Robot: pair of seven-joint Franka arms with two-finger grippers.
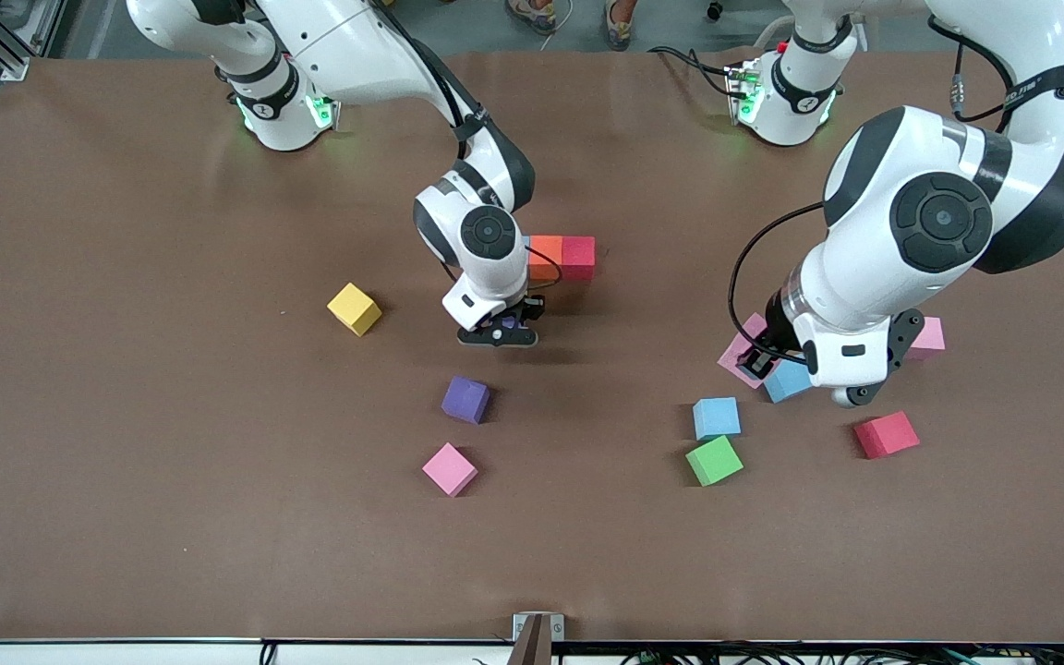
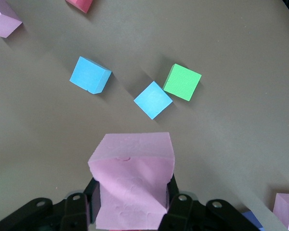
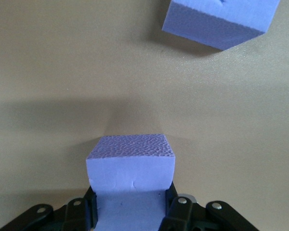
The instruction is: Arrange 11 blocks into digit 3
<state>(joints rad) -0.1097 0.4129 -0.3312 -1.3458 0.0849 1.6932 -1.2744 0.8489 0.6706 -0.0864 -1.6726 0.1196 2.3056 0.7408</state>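
My right gripper (image 1: 500, 332) (image 3: 130, 197) is shut on a purple block (image 3: 131, 166), low over the table beside the orange block (image 1: 546, 258). Orange touches a red block (image 1: 578, 257); of the digit 3 only this pair and a sliver of a blue block show, and the right wrist hides what adjoins it. My left gripper (image 1: 755, 358) (image 2: 132, 192) is shut on a pink block (image 2: 132, 175) (image 1: 741, 349), above the table by a blue block (image 1: 786, 380). Loose blocks lie around: yellow (image 1: 354, 308), purple (image 1: 465, 399) (image 3: 221, 21), pink (image 1: 450, 469), blue (image 1: 716, 417) (image 2: 152, 99), green (image 1: 714, 460) (image 2: 182, 82), red (image 1: 886, 434), pink (image 1: 927, 334).
The brown table (image 1: 172, 508) has open room along its front-camera edge and toward the right arm's end. A metal bracket (image 1: 537, 633) sits at the middle of that edge. Both arm bases stand along the edge farthest from the front camera.
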